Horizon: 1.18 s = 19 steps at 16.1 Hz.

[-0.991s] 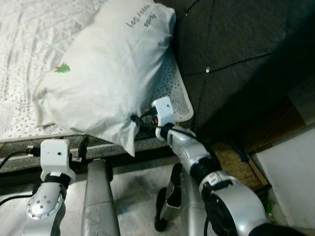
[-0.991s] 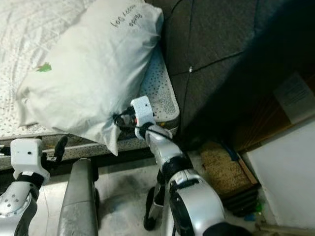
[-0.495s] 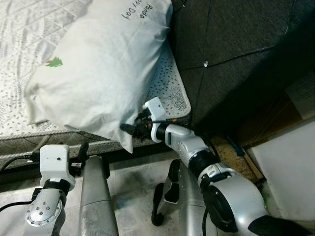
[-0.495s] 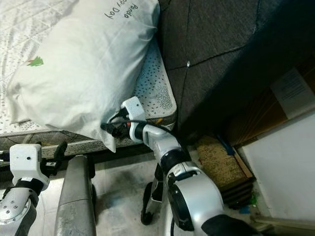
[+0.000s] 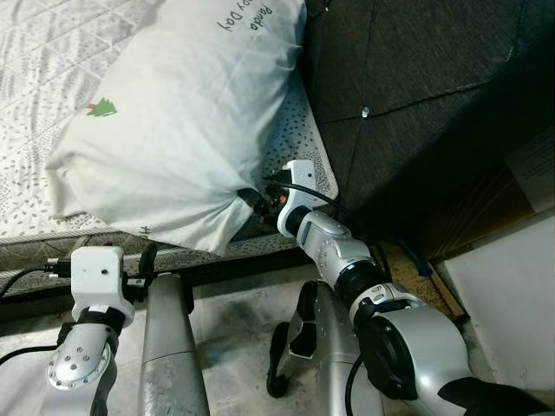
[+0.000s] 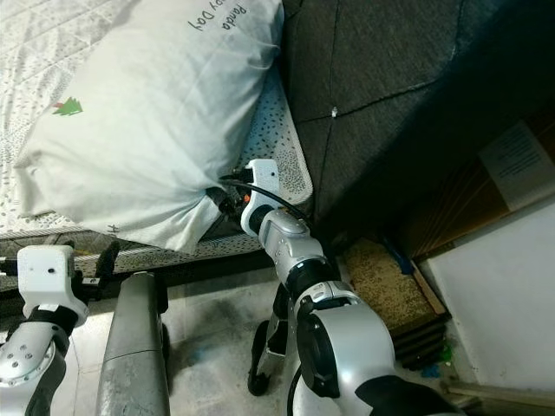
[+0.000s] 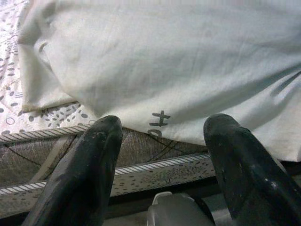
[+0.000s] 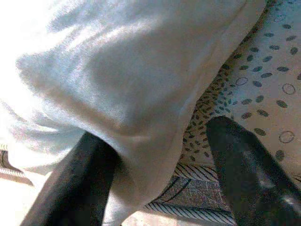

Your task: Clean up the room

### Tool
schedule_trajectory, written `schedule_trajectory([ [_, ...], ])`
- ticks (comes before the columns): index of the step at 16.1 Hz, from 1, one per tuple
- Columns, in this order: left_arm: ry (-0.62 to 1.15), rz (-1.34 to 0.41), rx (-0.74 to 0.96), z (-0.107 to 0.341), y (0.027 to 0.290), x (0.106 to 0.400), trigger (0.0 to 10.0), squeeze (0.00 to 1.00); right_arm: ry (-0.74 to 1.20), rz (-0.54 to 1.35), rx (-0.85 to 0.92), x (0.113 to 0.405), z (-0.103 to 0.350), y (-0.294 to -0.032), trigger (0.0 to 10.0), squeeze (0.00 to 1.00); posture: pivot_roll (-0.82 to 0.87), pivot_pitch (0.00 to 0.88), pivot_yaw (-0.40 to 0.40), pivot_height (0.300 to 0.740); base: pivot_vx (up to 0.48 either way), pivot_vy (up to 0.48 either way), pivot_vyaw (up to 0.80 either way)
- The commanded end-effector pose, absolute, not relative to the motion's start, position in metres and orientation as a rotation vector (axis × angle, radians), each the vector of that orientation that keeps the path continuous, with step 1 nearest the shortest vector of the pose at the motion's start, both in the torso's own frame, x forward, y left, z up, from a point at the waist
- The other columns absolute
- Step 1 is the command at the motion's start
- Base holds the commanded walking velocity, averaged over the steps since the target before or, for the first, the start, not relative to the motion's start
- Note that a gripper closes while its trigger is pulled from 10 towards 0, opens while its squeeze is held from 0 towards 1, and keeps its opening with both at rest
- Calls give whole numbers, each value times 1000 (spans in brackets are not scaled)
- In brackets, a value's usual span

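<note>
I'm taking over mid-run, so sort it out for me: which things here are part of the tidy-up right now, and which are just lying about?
In the job:
- white pillow, overhanging the mattress edge
- right claw, open around the pillow's lower corner
- bed, where the pillow lies

Lying about:
- left claw, open, short of the mattress edge
- dark headboard
- woven mat on the floor

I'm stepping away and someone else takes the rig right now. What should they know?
Right hand: open, fingers either side of the white pillow's lower corner at the bed edge, not yet closed on it.
Left hand: open, low in front of the mattress side, holding nothing.
Pillow lies on the bed against the dark headboard.
Done: right hand set at the corner.
Left: grip and place the pillow.
</note>
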<state>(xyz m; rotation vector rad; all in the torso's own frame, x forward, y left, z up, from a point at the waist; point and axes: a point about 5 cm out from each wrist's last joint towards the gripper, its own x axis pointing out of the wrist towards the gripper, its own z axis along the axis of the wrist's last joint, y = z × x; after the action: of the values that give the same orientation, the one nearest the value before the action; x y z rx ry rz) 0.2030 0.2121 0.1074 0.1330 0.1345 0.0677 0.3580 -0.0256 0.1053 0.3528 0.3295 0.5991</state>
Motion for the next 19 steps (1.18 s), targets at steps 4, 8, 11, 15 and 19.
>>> schedule_trajectory([
  [4,158,70,139,103,212,202,10000,0,345,674,421,349,115,15,0,0,279,257,-170,567,0,0,0],
  [8,155,65,137,103,211,204,10000,0,338,654,415,352,116,9,0,0,274,254,-169,567,0,0,0],
  [11,149,62,136,103,210,208,10000,0,264,635,282,361,125,-3,0,0,272,236,-174,567,0,0,0],
  [15,124,76,130,104,210,216,10000,0,159,548,50,381,142,-38,0,0,271,201,-184,567,0,0,0],
  [19,104,75,121,104,208,225,10000,0,34,331,4,405,180,-92,0,0,255,161,-187,567,0,0,0],
])
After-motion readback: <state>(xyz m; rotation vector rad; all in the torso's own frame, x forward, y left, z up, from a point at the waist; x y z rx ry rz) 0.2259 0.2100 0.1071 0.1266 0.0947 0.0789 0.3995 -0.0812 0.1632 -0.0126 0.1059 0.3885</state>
